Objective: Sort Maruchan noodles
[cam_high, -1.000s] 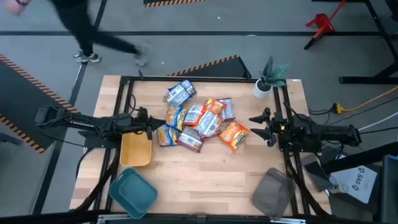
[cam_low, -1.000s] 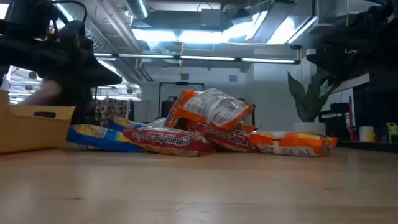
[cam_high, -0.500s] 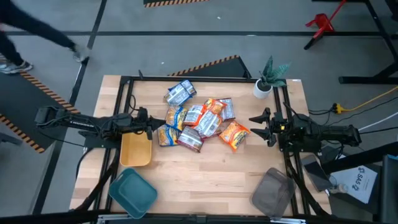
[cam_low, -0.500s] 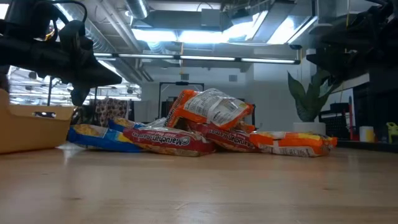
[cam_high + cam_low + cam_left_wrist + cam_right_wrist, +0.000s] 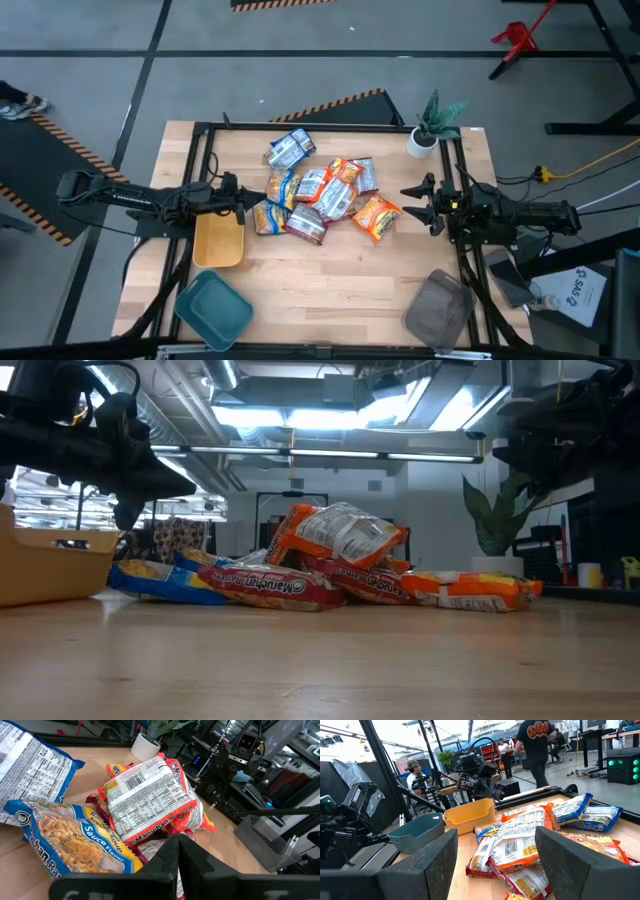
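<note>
Nothing on the tabletop (image 5: pixel 330 280) has moved. Left hand (image 5: pixel 240 202) shut, empty; right hand (image 5: pixel 415 205) open, empty; take the outlying orange packet (image 5: pixel 377 217) first.

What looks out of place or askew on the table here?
The packets lie in a jumbled, overlapping pile mid-table, some propped on others, one orange packet a little apart at the right side. That fits an unsorted start. All three trays, yellow, teal and grey, hold no packets. Nothing looks spilled or torn.
</note>
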{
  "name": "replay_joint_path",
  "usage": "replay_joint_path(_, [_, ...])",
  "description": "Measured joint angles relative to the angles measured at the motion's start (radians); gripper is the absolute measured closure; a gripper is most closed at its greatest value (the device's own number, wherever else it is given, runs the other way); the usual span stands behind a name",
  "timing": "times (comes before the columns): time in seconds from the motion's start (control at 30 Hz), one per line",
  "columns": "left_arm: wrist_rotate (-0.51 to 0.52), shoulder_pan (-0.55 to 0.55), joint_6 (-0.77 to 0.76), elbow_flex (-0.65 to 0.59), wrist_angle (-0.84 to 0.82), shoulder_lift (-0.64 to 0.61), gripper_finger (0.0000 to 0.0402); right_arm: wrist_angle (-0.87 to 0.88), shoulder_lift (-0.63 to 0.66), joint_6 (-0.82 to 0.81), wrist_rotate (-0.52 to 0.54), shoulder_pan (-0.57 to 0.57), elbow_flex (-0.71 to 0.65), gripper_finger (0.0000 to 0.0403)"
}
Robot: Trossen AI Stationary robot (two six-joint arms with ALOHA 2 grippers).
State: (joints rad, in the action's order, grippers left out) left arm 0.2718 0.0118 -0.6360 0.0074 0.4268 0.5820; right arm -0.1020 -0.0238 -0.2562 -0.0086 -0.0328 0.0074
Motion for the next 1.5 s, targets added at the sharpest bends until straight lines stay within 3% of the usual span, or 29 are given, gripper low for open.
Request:
replay_joint_path(0.87, [0.0, 0.0, 0.0, 0.0, 0.0, 0.0, 0.0401, -0.003, 0.0, -0.033, -0.003, 0.0, 0.0, 0.015])
replay_joint_path(1.27, [0.042, 0.002, -0.02, 0.0, 0.004, 0.0, 0.0401, -0.038, 0.0, -0.48, 0.243, 0.0, 0.0, 0.015])
replay_joint_path(1.5, [0.113, 0.002, -0.039, 0.0, 0.01, 0.0, 0.0401, -0.027, 0.0, -0.531, 0.405, 0.0, 0.0, 0.015])
